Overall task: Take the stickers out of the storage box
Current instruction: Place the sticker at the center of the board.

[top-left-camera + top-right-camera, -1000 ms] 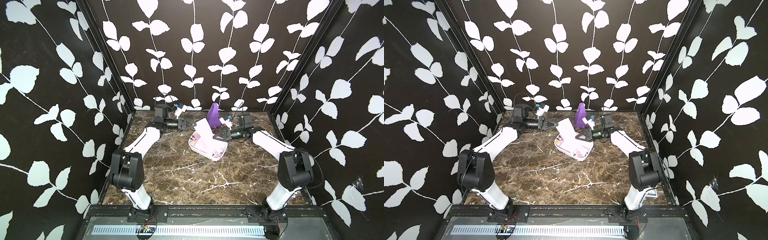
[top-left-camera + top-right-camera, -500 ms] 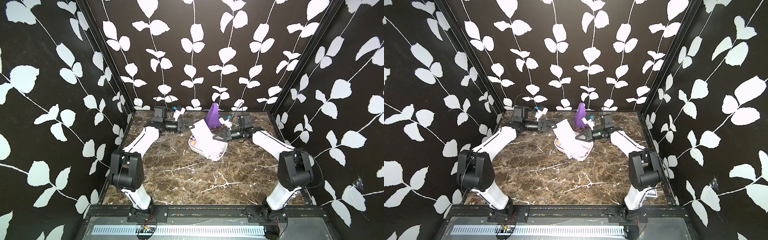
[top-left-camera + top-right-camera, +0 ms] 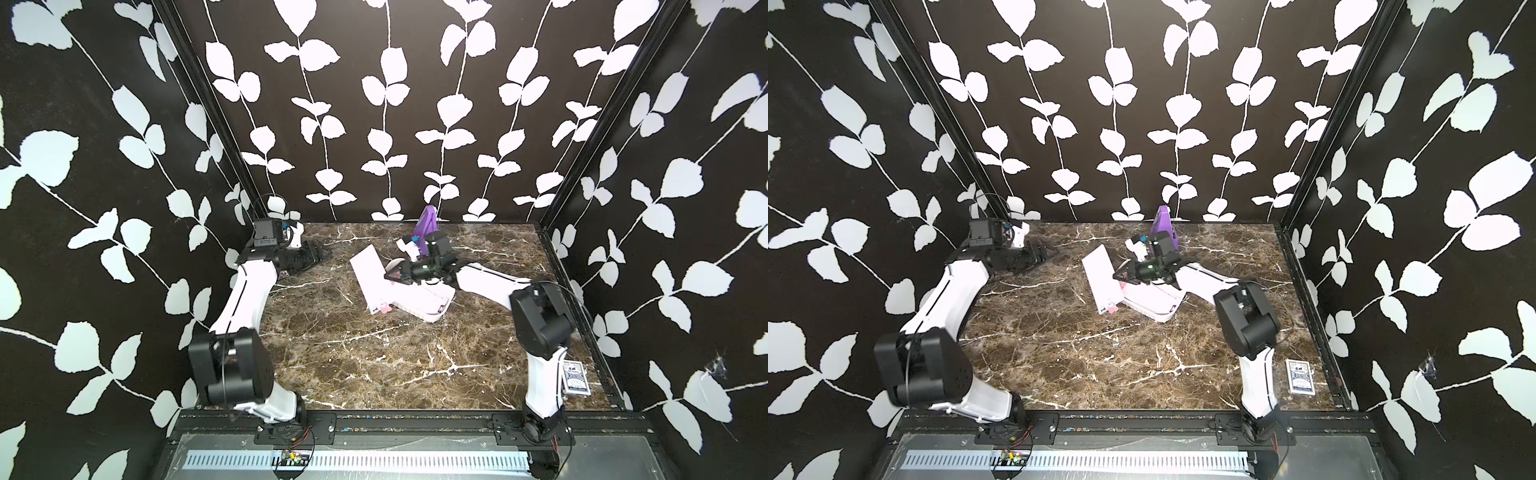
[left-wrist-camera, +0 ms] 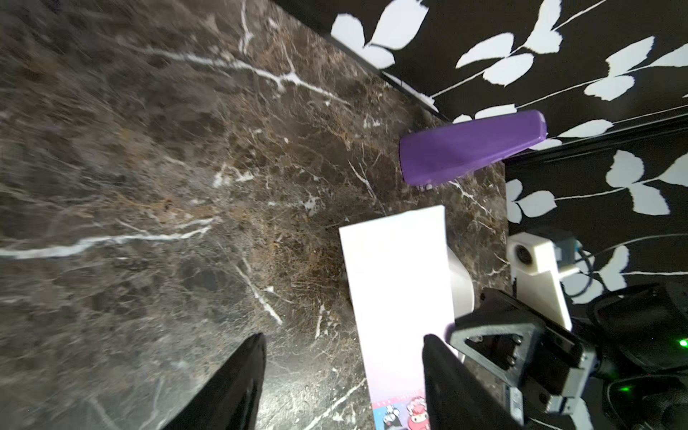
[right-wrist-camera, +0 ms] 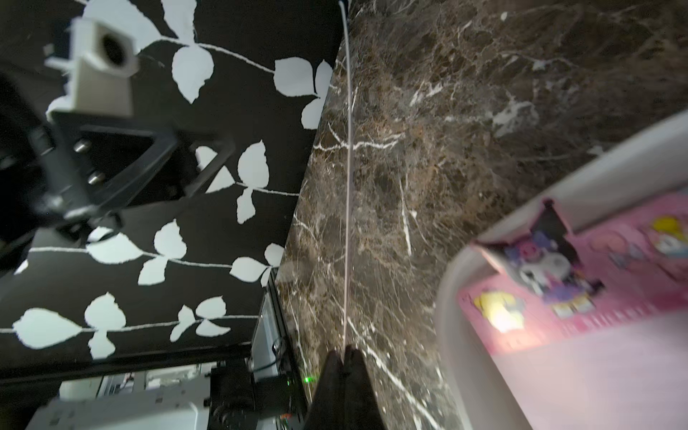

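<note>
A: Near edge first. The black rail [image 3: 415, 422] runs along the front, and the pack [image 3: 575, 376] lies flat in the near right corner, just beside the right arm [image 3: 540, 390] at its base.
B: Blue pattern on that pack, but any print is too small to read.
A: Then a wide stretch of open table [image 3: 374, 365], right across the middle, up to the box [image 3: 432, 316].
B: The box sits right of centre, angled, near corner towards us. In the right wrist view the stickers [image 5: 595, 298] lie inside it, pink with cartoon figures, close to the rounded rim.
A: Right gripper [image 3: 391, 275]: fingers pressed together on the long edge of one sheet [image 3: 368, 282]. It's tilted, reaching over the box's left rim and the table.
B: The wrist view agrees: the sheet shows edge-on, a thin line running out from the closed tips. Whether its low end touches the table, I can't tell.
A: Cartoon figures at that near end, and any print beside them is too blurred to read.
B: Left gripper [image 3: 324, 251], farther back on the left: fingers spread wide, holding nothing, near the sheet's far corner but apart from it.
A: Tight there, with the side wall [image 3: 124, 208] close. Last, the purple pyramid [image 3: 426, 222], upright by the back wall [image 3: 374, 124], just behind the right wrist.
</note>
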